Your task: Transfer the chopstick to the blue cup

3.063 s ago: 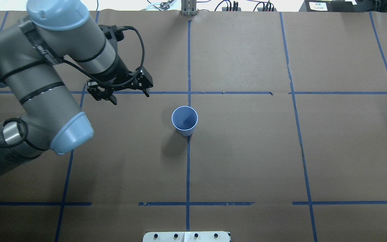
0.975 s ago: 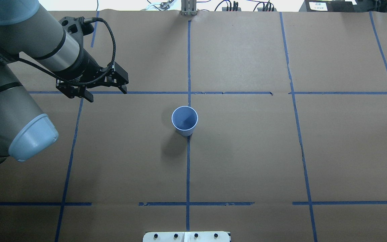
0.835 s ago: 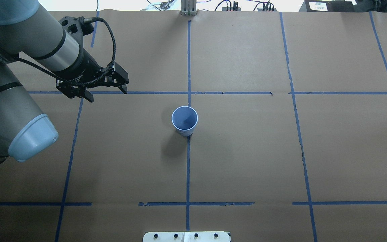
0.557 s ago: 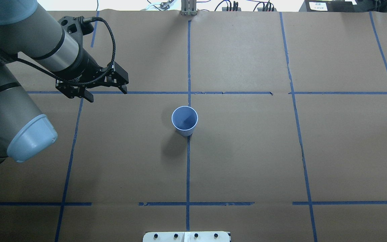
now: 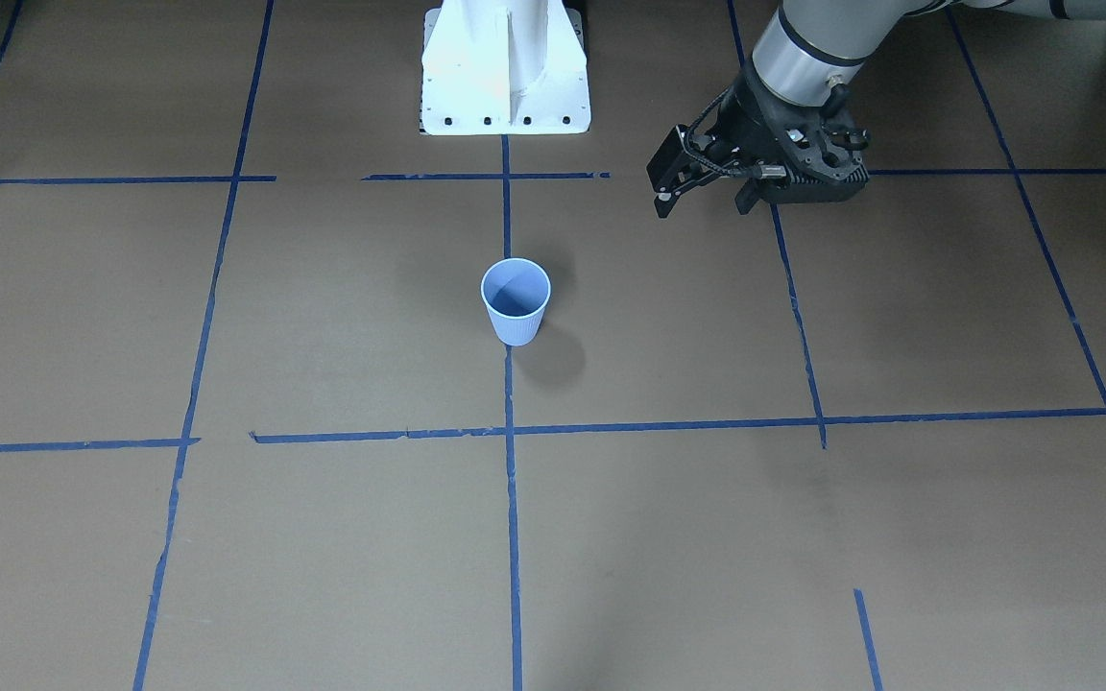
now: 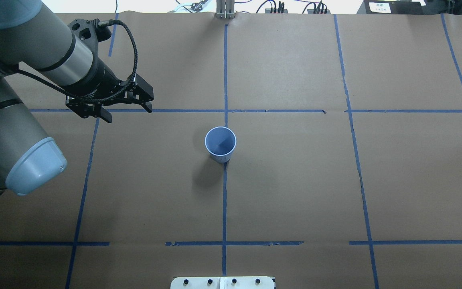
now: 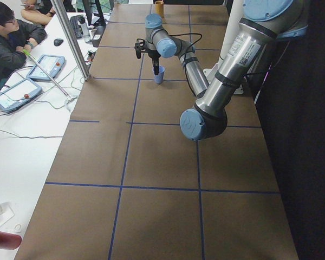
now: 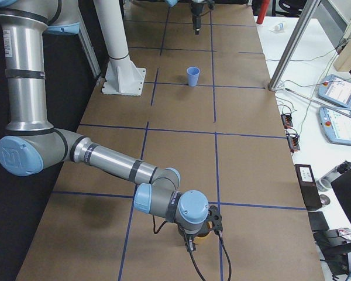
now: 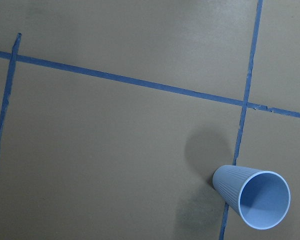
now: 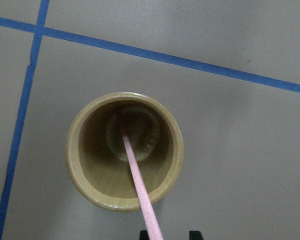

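The blue cup (image 6: 220, 143) stands upright and empty at the table's middle; it also shows in the front view (image 5: 515, 299) and the left wrist view (image 9: 252, 194). My left gripper (image 6: 128, 113) is open and empty, hovering to the left of the cup and apart from it. A pale pink chopstick (image 10: 137, 185) leans in a tan cup (image 10: 75, 160) near the table's right end. My right gripper (image 10: 167, 234) hangs right over that cup (image 8: 202, 233). Its two fingertips show at the frame's bottom edge, either side of the stick, with a gap wider than the stick.
The brown paper table top (image 6: 295, 180) carries a grid of dark blue tape lines. The white robot base (image 5: 505, 67) stands at the table's near edge. An operator (image 7: 11, 38) sits at a side desk with tablets and cables.
Since about three seconds ago my left gripper has moved left, away from the blue cup. Over the last second it has stayed almost still. The cup has not moved.
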